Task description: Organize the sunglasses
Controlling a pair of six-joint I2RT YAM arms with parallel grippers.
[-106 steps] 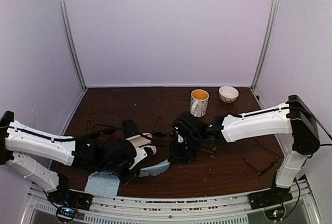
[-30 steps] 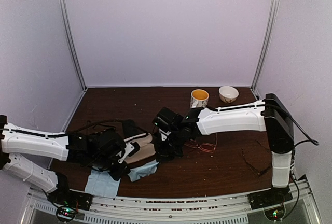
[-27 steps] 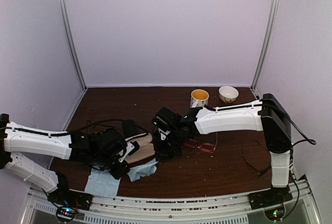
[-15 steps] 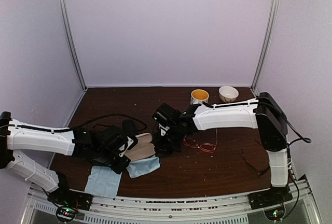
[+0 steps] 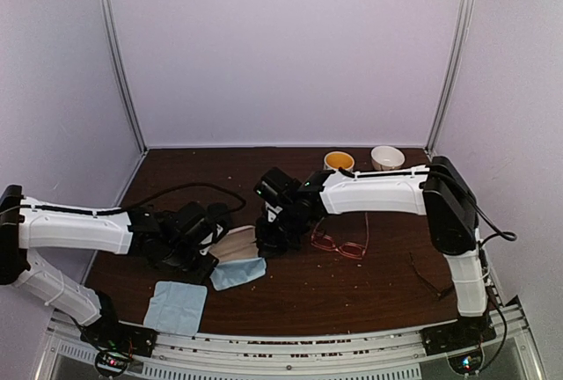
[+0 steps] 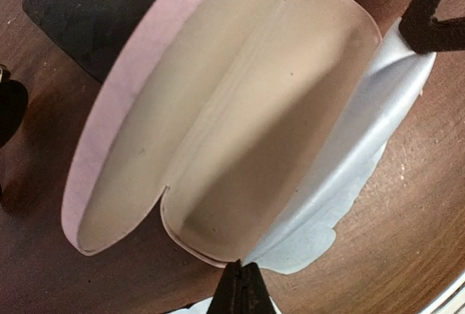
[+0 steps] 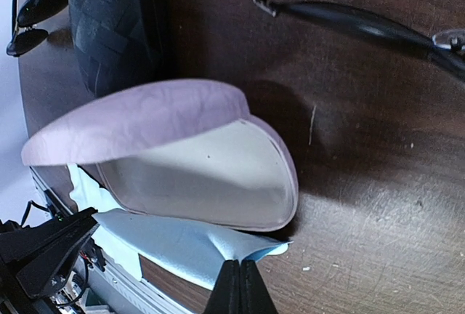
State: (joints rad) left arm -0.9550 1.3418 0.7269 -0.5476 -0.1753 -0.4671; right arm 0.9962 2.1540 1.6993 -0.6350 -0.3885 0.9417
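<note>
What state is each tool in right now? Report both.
Left tool: shut, tips at the rim of the pink case; whether it grips anything cannot be told.
Right tool: shut, pinching a corner of the blue cloth.

Tally of the table as it stands.

Sunglasses: four pairs. These are a pink-red framed pair (image 5: 341,244), a thin black-framed pair (image 5: 435,279), a dark-lensed pair (image 7: 33,10), and a black frame (image 7: 363,27) only partly in view.

Cases: two, a pink case (image 5: 230,244) and a black case (image 7: 112,30).

Light-blue cloths: two, a near cloth (image 5: 176,307) and a far cloth (image 5: 239,273).

Mug (image 5: 339,161): one.

Bowl (image 5: 387,157): one.
</note>
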